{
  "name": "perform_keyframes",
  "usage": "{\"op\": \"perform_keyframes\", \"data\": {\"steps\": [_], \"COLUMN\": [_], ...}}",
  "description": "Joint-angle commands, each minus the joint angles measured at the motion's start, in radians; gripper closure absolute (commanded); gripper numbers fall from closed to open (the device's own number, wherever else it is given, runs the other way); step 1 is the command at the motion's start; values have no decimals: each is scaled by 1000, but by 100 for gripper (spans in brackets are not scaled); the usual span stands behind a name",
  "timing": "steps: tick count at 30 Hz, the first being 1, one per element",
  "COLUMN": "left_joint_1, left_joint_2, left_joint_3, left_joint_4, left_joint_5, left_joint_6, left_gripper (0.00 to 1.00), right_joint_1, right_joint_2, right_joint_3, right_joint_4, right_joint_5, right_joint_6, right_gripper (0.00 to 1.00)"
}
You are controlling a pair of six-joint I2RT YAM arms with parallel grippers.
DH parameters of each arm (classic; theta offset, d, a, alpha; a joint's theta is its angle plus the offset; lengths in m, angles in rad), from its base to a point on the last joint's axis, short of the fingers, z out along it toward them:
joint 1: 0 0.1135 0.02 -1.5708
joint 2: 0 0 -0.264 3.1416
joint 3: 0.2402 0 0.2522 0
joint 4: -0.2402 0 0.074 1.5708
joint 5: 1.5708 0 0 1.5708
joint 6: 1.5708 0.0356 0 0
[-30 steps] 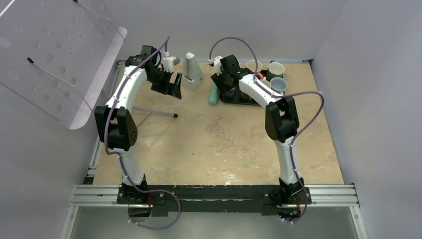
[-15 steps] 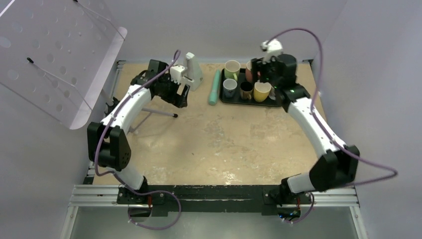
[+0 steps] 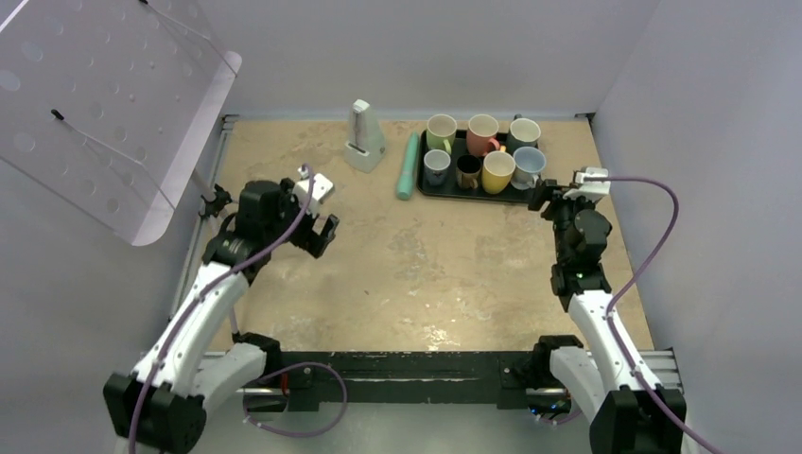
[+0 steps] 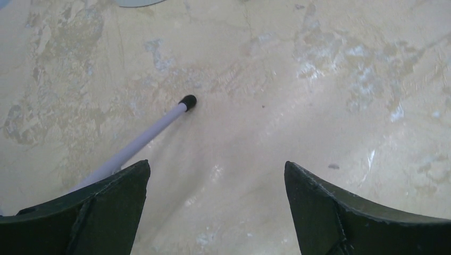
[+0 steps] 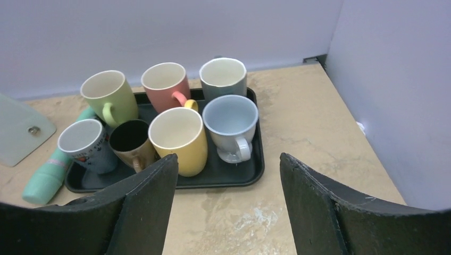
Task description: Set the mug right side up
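Observation:
Several mugs stand on a black tray (image 3: 444,192) at the back right, all with their openings up: green (image 3: 441,129), pink (image 3: 482,130), grey (image 3: 524,132), blue-grey (image 3: 529,164), yellow (image 3: 497,171), brown (image 3: 468,171) and a printed one (image 3: 436,166). The right wrist view shows the same tray (image 5: 234,172), with the yellow mug (image 5: 178,139) and blue-grey mug (image 5: 231,123) nearest. My right gripper (image 3: 545,195) (image 5: 227,156) is open and empty, just in front of the tray. My left gripper (image 3: 320,235) (image 4: 217,164) is open and empty over bare table at the left.
A teal cylinder (image 3: 409,165) lies left of the tray. A grey-white upright device (image 3: 362,138) stands at the back. A clear perforated panel (image 3: 104,104) hangs at the far left. A white rod with a black tip (image 4: 159,125) lies on the table beyond my left fingers.
Both arms have drawn back from the far side towards the near edge. The right gripper has come away from the tray and the left from the upright device.

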Motion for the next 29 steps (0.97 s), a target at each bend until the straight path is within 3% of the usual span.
{"op": "perform_keyframes", "data": {"steps": [1,5,8,12,19,29], "left_joint_1": [2,2,2,2,2,2], "left_joint_2": [-203,-330,-274,-259,-370,-386], "left_joint_3": [-210,-412,-495,-551,-767,-784], "left_joint_4": [104,415,609,693,854,867], "left_joint_5": [71,45,-28,-147,-146,-236], "left_joint_6": [149,66,38,-13,-142,-185], "left_gripper": [0,0,0,0,0,0], "right_joint_1": [1,1,0,1,1,-23], "right_joint_2": [-74,-205,-350,-448,-365,-352], "right_joint_3": [-111,-272,-422,-532,-464,-448], "right_joint_4": [149,219,340,413,349,318], "right_joint_5": [146,252,294,272,252,246], "right_joint_6": [96,95,80,57,55,64], "right_gripper": [27,27,27,27,27,27]}}
